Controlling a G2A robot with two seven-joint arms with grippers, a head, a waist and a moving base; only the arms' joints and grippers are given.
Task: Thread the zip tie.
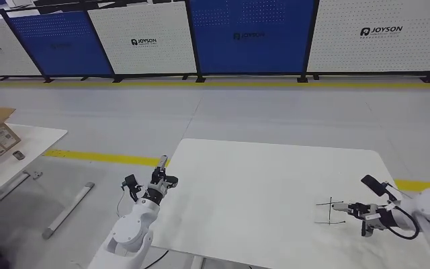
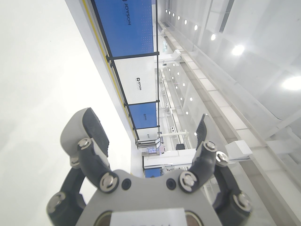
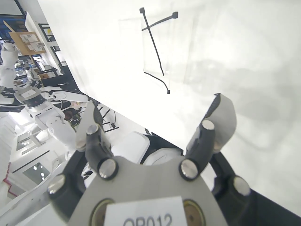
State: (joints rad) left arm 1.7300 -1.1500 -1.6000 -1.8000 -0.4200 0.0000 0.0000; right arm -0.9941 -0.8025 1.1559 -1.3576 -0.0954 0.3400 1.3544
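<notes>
Zip tie (image 3: 152, 43), the longest of three black ones loose on the white table (image 1: 269, 175), lies just ahead of the right gripper (image 3: 154, 99), its strap running away from it, head at the far end (a second tie (image 3: 158, 22) crosses it near that head). That gripper is spread wide and empty. The left gripper (image 2: 146, 115), also wide and empty, sits well apart at the table's opposite edge, so the right arm is nearer.
</notes>
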